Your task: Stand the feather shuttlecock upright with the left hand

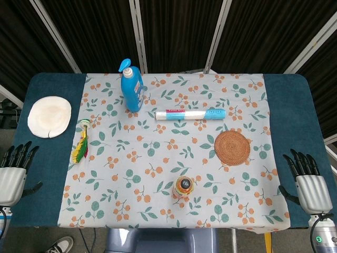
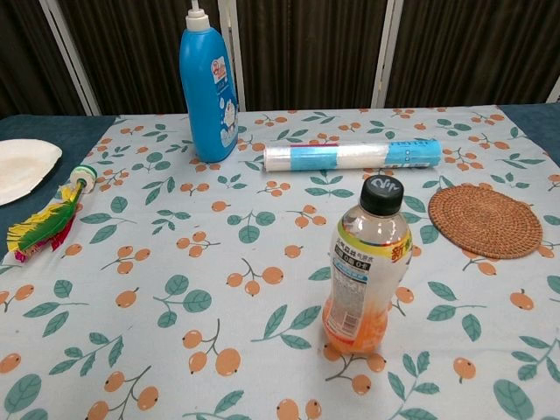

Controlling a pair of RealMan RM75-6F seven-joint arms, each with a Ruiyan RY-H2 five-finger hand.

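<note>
The feather shuttlecock lies flat on its side near the left edge of the floral cloth, its white base toward the back and its red, yellow and green feathers toward the front. The chest view shows the shuttlecock at the far left, also lying down. My left hand hovers at the table's front left, left of the feathers and apart from them, fingers spread and empty. At the front right my right hand is open too, holding nothing. Neither hand appears in the chest view.
A white round pad lies behind the shuttlecock on the blue table. A blue pump bottle stands at the back, a rolled tube lies beside it, a woven coaster sits right, and an orange drink bottle stands front centre.
</note>
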